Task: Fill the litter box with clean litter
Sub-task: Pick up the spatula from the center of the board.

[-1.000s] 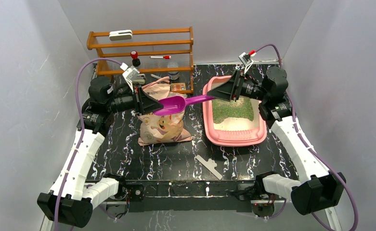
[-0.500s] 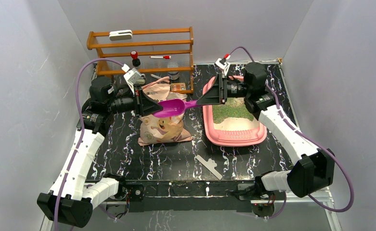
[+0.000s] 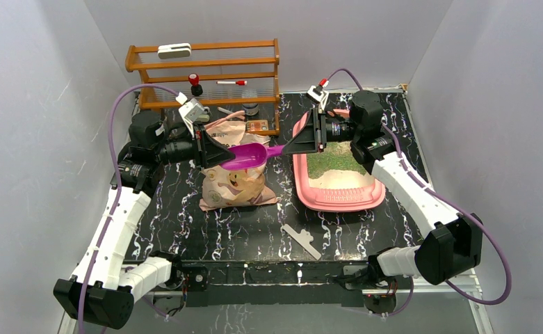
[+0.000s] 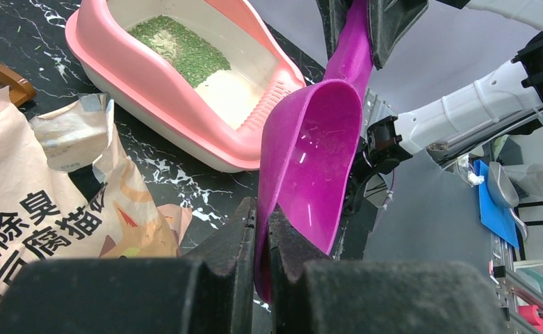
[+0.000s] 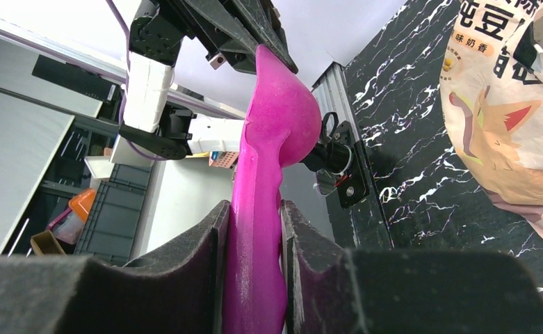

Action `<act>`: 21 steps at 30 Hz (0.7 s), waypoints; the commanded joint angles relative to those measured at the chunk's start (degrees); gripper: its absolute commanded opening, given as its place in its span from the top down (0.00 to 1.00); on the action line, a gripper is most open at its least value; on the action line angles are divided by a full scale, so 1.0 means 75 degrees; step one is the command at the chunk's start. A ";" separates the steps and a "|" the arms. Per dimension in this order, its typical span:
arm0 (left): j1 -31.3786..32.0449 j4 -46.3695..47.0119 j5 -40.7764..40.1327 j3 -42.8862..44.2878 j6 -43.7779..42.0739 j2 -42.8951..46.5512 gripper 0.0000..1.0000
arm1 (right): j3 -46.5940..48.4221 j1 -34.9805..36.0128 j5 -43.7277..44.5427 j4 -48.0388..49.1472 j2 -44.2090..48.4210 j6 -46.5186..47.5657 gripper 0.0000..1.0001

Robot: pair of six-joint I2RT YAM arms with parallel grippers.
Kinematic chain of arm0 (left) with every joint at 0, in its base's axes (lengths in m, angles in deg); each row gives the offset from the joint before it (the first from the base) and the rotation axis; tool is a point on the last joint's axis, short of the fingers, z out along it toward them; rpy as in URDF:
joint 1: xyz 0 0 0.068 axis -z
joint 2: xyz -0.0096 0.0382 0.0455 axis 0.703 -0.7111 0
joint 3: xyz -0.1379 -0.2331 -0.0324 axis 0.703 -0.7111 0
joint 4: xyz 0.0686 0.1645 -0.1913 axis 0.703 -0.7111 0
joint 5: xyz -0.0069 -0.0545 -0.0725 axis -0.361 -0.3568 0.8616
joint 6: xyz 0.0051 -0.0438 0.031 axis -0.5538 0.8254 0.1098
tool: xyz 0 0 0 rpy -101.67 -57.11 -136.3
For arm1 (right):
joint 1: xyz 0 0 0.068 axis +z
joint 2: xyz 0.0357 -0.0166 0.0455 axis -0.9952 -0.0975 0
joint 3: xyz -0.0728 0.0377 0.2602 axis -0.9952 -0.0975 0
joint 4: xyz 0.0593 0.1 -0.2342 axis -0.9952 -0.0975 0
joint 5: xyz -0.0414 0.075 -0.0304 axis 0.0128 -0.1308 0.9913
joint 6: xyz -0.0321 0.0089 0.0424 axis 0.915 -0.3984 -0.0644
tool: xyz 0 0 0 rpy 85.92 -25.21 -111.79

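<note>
A wooden shelf rack (image 3: 202,66) stands at the far left of the black marbled table (image 3: 185,223). In front of it the left gripper (image 3: 220,154) is closed on the rim of a purple scoop (image 3: 247,154), pinching the edge of its bowl between both fingers. The scoop hangs level in the air above a beige cat-printed litter bag (image 3: 233,184), which lies on the table with its torn top toward the rack. The bowl looks empty in the left wrist view. The scoop's handle reaches right into the right gripper (image 3: 289,146), whose two pads press against it from either side, so both arms grip the one scoop. A flat white piece (image 3: 302,240) lies near the table's near edge. To the right sits the pink litter box (image 3: 338,202). The clean litter (image 3: 334,161) forms a green layer over the far part of its floor, while the near part shows pale bare bottom.
</note>
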 commanded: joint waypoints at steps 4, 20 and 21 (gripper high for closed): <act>0.0013 0.0137 -0.0096 0.0077 -0.0162 0.0077 1.00 | 0.0041 0.0109 -0.0058 0.0452 0.0005 -0.0187 0.65; 0.0013 0.0212 -0.0522 0.0116 0.0043 0.0051 0.64 | 0.0026 0.0110 0.0505 0.0108 0.0092 0.0003 0.95; 0.0013 0.0099 -0.0708 0.0197 0.0073 0.0018 0.45 | 0.0110 0.0088 0.0682 -0.0153 0.0127 0.0217 0.96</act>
